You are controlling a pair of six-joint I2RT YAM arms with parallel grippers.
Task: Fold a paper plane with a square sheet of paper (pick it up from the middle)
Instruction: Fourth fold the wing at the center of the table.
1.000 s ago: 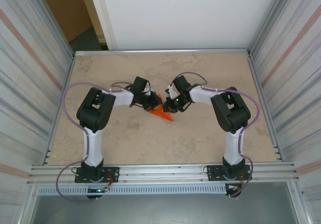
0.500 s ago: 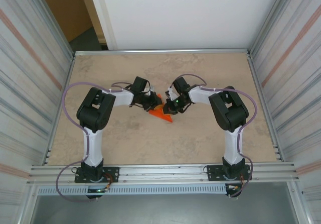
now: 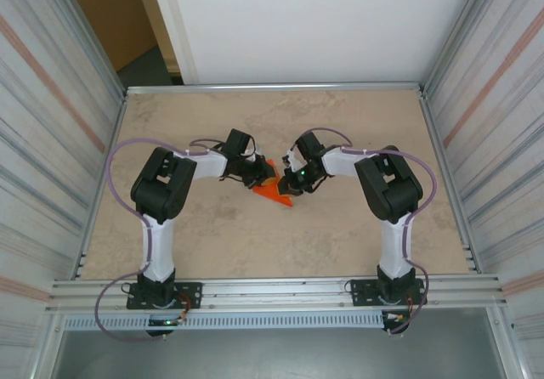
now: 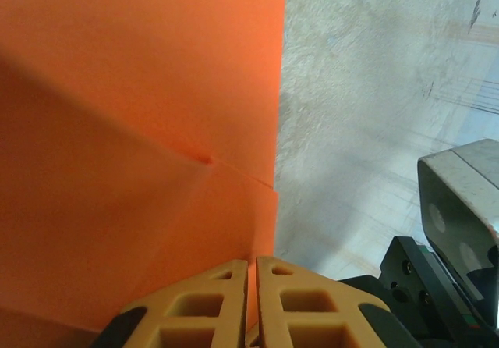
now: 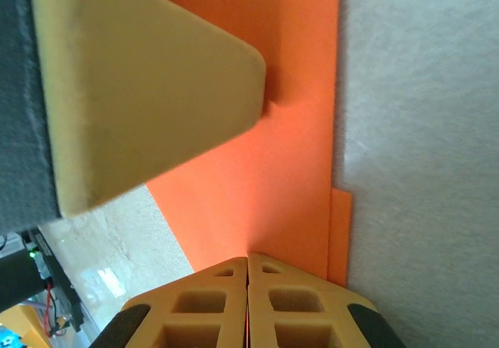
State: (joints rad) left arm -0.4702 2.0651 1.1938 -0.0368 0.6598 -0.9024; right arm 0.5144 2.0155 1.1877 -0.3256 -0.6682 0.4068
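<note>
You have bare table (image 3: 340,115) on every side of the work. The ribbed side walls (image 3: 51,141) and the back panel stand well apart from both arms.

Both arms reach forward with their elbows bent outward and their wrists turned in toward each other at mid-table. The heads sit close together, so there is little room between them.

The orange paper (image 3: 274,189) lies folded to a point between the two heads, flat on the table. In the left wrist view its straight edge (image 4: 279,90) runs against the bare surface, with a stepped flap below it.

The left gripper (image 4: 252,266) has its fingers almost together and pinches the paper's near edge. The right gripper (image 5: 248,261) is closed the same way on the paper (image 5: 273,153). A pale finger (image 5: 140,83) from the other side presses on the sheet just ahead of it.
</note>
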